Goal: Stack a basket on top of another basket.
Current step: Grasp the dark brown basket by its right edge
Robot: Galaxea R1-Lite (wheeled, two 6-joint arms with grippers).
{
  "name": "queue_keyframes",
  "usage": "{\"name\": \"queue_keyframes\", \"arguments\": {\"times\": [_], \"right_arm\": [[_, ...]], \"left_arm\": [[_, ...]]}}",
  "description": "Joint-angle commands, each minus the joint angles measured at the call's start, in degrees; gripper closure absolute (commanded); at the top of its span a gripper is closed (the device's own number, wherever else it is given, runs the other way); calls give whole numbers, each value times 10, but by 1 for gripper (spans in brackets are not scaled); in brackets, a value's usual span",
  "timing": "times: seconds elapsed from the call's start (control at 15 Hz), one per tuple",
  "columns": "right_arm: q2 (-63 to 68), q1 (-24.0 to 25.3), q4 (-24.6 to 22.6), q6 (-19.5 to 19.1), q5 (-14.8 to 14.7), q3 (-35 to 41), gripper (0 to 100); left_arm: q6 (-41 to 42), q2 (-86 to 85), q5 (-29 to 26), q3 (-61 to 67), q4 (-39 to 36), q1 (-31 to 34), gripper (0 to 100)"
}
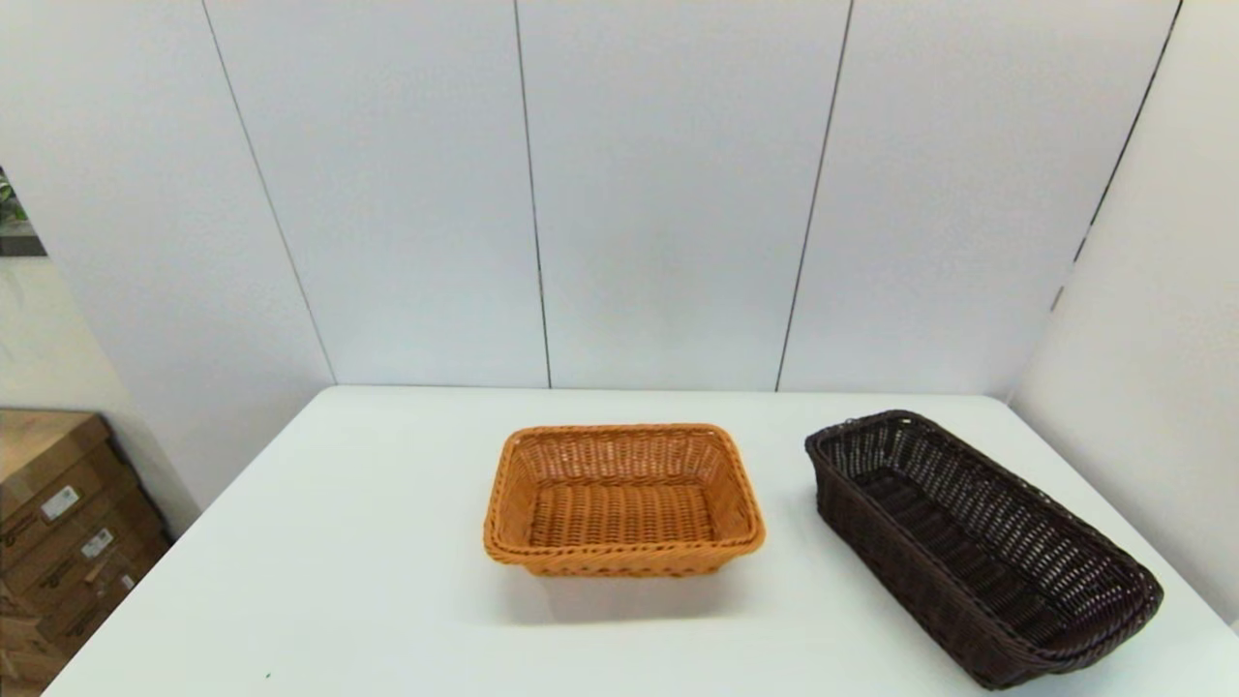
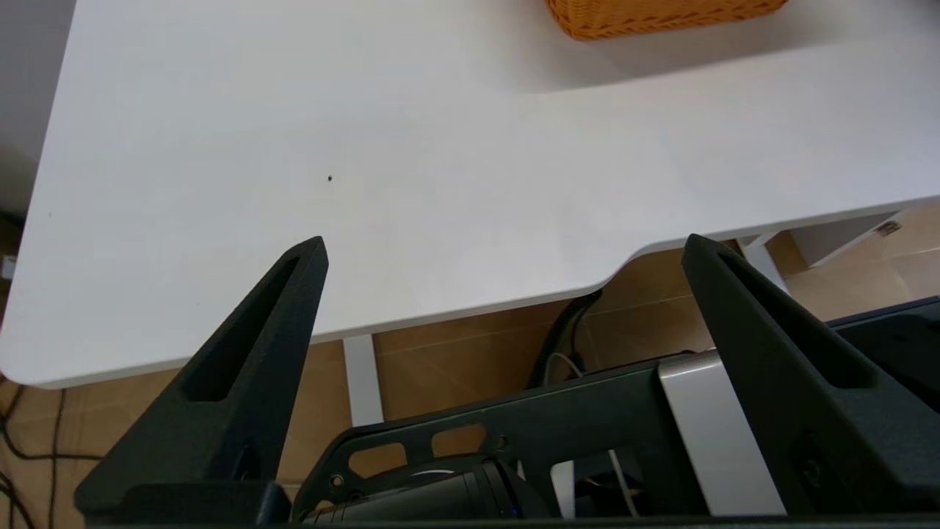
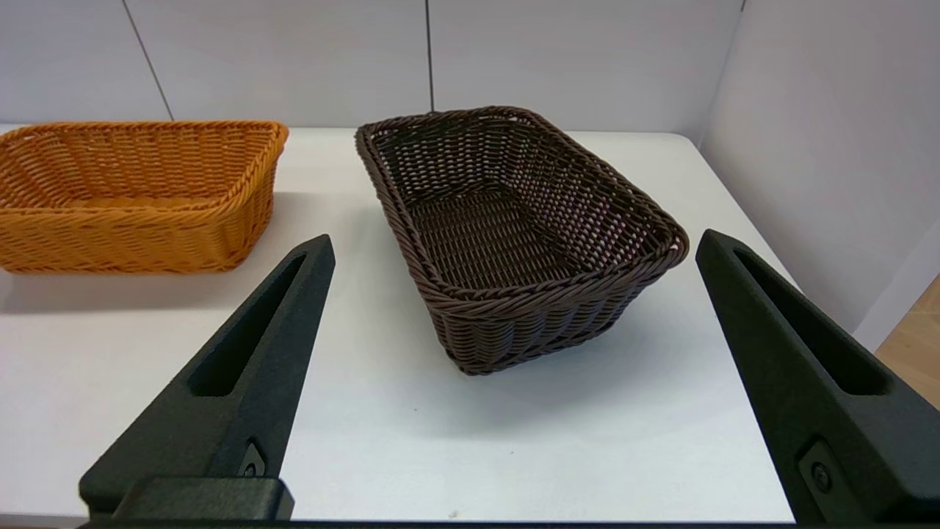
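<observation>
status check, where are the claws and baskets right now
Left claw open, back off the table edge. Right claw open, facing the dark basket. Orange basket sits apart at centre, empty. Nothing in the way.

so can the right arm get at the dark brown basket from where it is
Probably yes: the right gripper is open and faces the dark brown basket, with only bare table between; the orange basket sits aside.

A plain test room or lab, not a home. A white table (image 1: 387, 542) stands inside bare white wall panels (image 1: 668, 194) with thin dark seams. Stacked cardboard boxes (image 1: 68, 532) with shipping labels sit on the floor to the left. Brown floor tiles (image 2: 455, 367) and loose cables (image 2: 29, 448) show below the table.
</observation>
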Motion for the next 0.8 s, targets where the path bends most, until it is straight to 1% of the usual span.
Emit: {"name": "queue_keyframes", "arguments": {"times": [0.07,0.27,0.33,0.4,0.47,0.6,0.73,0.8], "right_arm": [[1,0,0,0,0,0,0],[1,0,0,0,0,0,0],[1,0,0,0,0,0,0],[1,0,0,0,0,0,0],[1,0,0,0,0,0,0],[1,0,0,0,0,0,0],[1,0,0,0,0,0,0],[1,0,0,0,0,0,0]], "left_arm": [[3,-52,3,25,-24,-4,0],[5,-71,40,51,-69,-6,0],[5,-82,60,76,-106,-6,0],[7,-113,66,113,-164,-8,0],[8,-124,68,133,-193,-10,0],[9,-124,97,145,-204,-10,0],[9,-124,106,156,-214,-10,0],[9,-124,108,169,-232,-10,0]]}}
